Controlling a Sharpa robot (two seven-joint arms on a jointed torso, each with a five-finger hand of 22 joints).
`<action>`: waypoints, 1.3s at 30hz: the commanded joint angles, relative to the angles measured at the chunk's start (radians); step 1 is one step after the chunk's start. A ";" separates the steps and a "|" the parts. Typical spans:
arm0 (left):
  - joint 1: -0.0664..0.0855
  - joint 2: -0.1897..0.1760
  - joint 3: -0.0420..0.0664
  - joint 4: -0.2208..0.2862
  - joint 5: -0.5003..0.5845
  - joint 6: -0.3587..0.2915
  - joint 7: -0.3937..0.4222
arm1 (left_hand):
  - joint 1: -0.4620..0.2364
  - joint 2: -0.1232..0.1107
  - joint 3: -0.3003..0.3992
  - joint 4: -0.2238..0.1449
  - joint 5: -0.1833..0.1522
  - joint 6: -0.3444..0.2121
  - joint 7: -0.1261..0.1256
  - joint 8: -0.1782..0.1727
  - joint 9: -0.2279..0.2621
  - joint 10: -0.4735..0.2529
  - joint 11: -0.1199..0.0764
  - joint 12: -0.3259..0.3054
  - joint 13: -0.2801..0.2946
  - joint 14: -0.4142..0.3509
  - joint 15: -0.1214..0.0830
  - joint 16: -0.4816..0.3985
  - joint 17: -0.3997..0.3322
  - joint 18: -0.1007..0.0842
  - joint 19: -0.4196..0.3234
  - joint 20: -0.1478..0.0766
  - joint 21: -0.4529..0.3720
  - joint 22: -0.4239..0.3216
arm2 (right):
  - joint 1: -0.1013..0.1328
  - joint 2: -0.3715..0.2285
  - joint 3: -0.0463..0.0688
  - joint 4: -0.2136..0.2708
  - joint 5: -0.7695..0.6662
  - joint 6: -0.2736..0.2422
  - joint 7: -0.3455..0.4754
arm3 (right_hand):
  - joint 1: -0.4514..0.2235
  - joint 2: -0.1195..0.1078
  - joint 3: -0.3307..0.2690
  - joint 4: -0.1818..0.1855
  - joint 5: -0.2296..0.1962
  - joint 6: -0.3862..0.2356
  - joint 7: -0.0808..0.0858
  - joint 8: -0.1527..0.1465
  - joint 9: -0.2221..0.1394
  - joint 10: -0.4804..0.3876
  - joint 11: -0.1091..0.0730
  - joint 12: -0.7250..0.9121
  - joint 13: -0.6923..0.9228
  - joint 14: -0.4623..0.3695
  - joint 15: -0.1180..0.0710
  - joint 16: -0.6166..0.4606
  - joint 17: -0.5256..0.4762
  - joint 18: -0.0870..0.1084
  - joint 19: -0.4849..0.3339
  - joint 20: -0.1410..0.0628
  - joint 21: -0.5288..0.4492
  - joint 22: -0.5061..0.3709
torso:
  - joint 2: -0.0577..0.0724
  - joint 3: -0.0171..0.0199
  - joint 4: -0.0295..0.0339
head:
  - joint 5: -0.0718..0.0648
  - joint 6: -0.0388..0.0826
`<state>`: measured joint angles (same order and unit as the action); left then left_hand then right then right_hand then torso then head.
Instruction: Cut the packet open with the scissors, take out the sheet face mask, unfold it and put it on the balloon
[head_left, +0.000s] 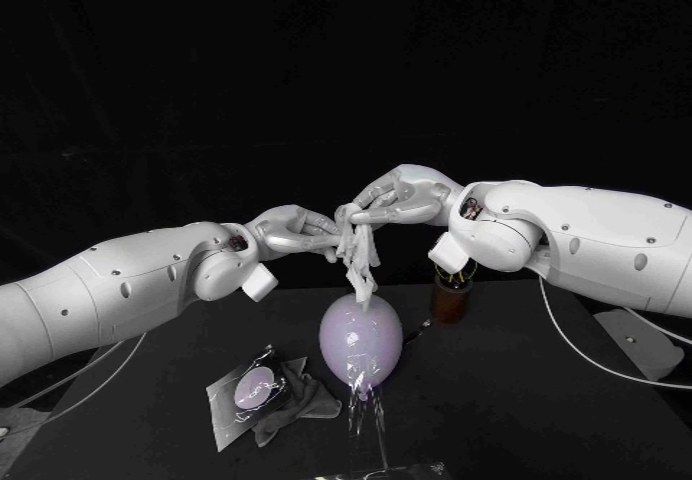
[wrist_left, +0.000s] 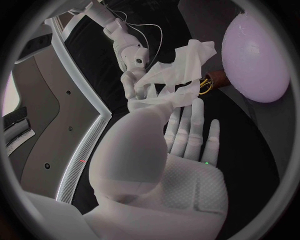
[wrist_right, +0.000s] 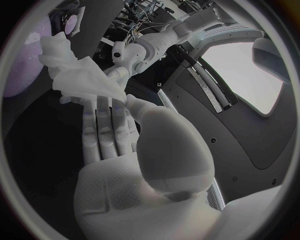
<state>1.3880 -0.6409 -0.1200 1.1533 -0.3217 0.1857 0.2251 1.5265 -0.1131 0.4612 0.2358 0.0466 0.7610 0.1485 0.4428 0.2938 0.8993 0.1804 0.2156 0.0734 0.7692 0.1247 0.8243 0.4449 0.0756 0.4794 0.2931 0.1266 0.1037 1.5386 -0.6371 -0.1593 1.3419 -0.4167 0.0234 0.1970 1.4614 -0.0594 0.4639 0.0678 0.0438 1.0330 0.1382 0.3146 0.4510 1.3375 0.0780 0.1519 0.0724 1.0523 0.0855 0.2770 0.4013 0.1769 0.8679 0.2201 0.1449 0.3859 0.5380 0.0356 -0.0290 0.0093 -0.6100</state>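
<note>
— What is the left robot hand (head_left: 296, 232) doing?

— Its fingers are partly open, reaching to the upper edge of the white sheet face mask (head_left: 358, 258). The left wrist view shows the thin cloth bunched against its fingertips (wrist_left: 187, 112).

— And the right robot hand (head_left: 387, 200)?

— It pinches the same mask from the other side, fingers drawn together on the cloth. The two hands sit just beside each other, raised above the black desk (head_left: 519, 400).

— So where is the mask?

— It hangs between them in a crumpled, partly folded strip, straight over the pale lilac egg-shaped balloon (head_left: 361, 335). Its lower end reaches the balloon's top, but I cannot tell whether it touches.

— The packet?

— The flat silvery packet (head_left: 248, 392) lies on the desk near the balloon, on the left arm's side.

— Scissors?

— The yellow-handled scissors (wrist_left: 205, 85) stand in a brown cylindrical holder (head_left: 451, 300) on the desk behind the balloon, under the right arm. Neither hand touches them.
</note>
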 joint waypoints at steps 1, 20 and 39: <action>0.000 0.003 0.001 -0.002 0.011 -0.017 0.018 | 0.001 0.003 0.005 0.003 0.001 -0.003 0.003 -0.011 -0.003 0.000 0.005 -0.007 -0.003 0.002 0.008 0.005 -0.003 -0.014 0.004 0.001 -0.006 -0.002 | 0.001 -0.001 0.001 0.004 -0.002 0.004 0.010 | -0.008 0.006 0.005 -0.002 0.005 0.003 -0.003 0.007 0.015 0.005 0.000 -0.006 0.001 0.010 -0.002 -0.007 0.002 0.007 0.008 -0.002 0.005 0.002 | 0.001 -0.0001 -0.0002 | 0.001 -0.001; 0.000 0.005 0.001 -0.001 -0.022 -0.026 0.006 | 0.019 -0.086 -0.047 -0.021 0.001 -0.032 -0.016 -0.060 -0.028 -0.020 0.011 -0.035 -0.010 -0.013 0.016 0.017 -0.030 -0.014 0.013 0.001 -0.023 -0.018 | 0.001 0.000 0.001 0.005 -0.001 0.003 0.012 | -0.008 0.006 0.005 -0.002 0.005 0.003 -0.003 0.007 0.015 0.005 0.000 -0.006 0.001 0.010 -0.002 -0.007 0.002 0.007 0.008 -0.002 0.005 0.002 | 0.000 -0.0003 0.0000 | 0.001 -0.002; 0.000 0.012 0.001 0.008 -0.038 -0.019 0.044 | 0.027 -0.015 -0.048 -0.006 0.002 0.049 -0.040 -0.047 -0.028 -0.027 -0.001 -0.040 -0.006 -0.030 0.007 0.024 -0.053 -0.015 -0.019 0.001 -0.048 -0.037 | 0.001 0.002 0.001 0.011 0.000 0.007 0.011 | -0.010 0.005 0.008 -0.004 0.005 0.003 -0.003 0.008 0.016 0.007 0.000 -0.006 0.001 0.011 -0.002 -0.007 0.002 0.007 0.009 -0.002 0.006 0.002 | 0.000 -0.0002 0.0001 | 0.002 -0.002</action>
<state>1.3873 -0.6317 -0.1200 1.1588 -0.3571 0.1639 0.2382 1.5536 -0.1256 0.4135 0.2302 0.0465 0.8184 0.1151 0.3992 0.2668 0.8691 0.1744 0.1715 0.0667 0.7364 0.1323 0.8441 0.3919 0.0756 0.4680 0.2931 0.0840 0.0673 1.5390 -0.6354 -0.1589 1.3507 -0.4159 0.0228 0.1981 1.4522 -0.0606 0.4682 0.0636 0.0418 1.0319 0.1357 0.3197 0.4589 1.3387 0.0799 0.1519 0.0724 1.0558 0.0820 0.2732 0.4024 0.1689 0.8716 0.2163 0.1449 0.3875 0.5383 0.0352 -0.0289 0.0107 -0.6120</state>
